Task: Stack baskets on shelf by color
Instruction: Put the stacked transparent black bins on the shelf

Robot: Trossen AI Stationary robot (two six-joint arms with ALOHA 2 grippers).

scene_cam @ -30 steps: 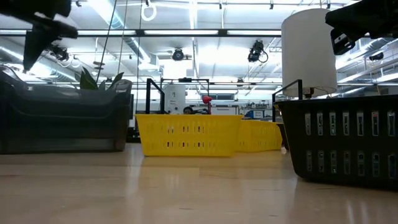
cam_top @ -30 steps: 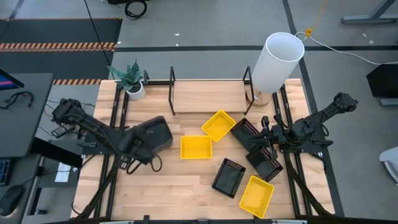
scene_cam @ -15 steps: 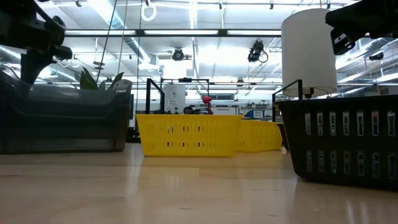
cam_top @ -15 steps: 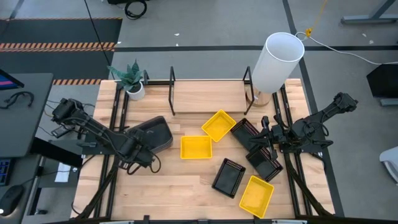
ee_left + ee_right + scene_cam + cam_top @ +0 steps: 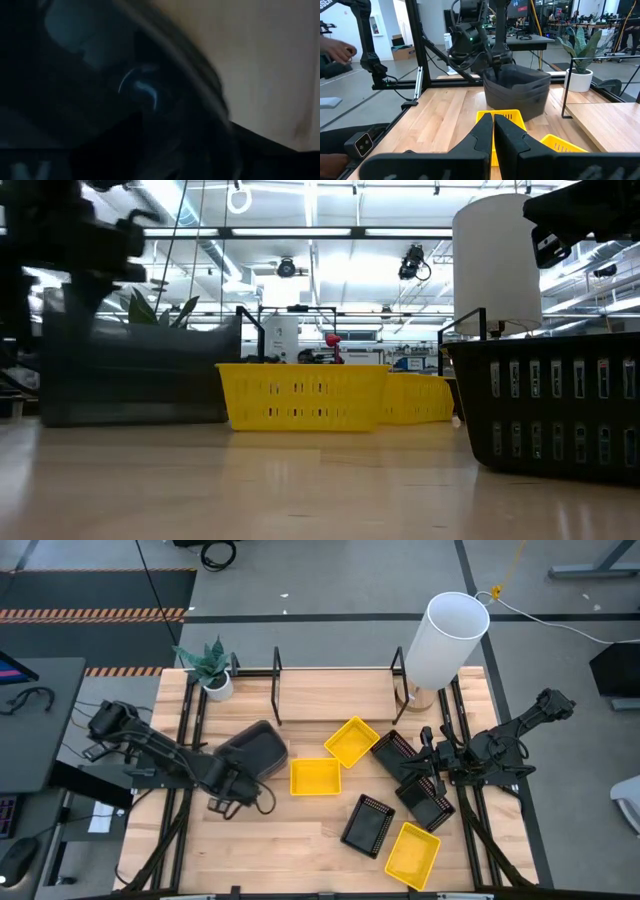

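The dark grey basket (image 5: 260, 747) sits left of the table's middle, and my left gripper (image 5: 238, 772) is closing on its near rim; the right wrist view shows that gripper (image 5: 493, 64) on the basket (image 5: 517, 90) from above. My right gripper (image 5: 426, 766) is shut and hovers over two black perforated baskets (image 5: 395, 753) (image 5: 428, 802) at the table's right; whether it touches them cannot be seen. Its fingers (image 5: 493, 135) lie together. A third black basket (image 5: 367, 824) and three yellow baskets (image 5: 351, 741) (image 5: 315, 777) (image 5: 412, 853) lie on the table. The shelf (image 5: 335, 695) runs along the far edge. My left gripper is closing on the grey basket's rim (image 5: 496, 74) on the side toward the table's near-left, coming from above with the fingers pointing down. One finger looks inside the wall and one outside. The basket stays upright below the fingers; whether its bottom (image 5: 515, 114) rests on the table, I cannot tell.
A tall white cylinder (image 5: 445, 635) stands at the shelf's right end and a potted plant (image 5: 212, 670) at the far left corner. Bare wood (image 5: 270, 840) lies near the table's near-left. A person's hand (image 5: 337, 50) shows beyond the table.
My left gripper has moved toward the table's right and taken the grey basket along. The basket has shifted right and slightly toward the far edge, turning a little. My right arm has kept still.
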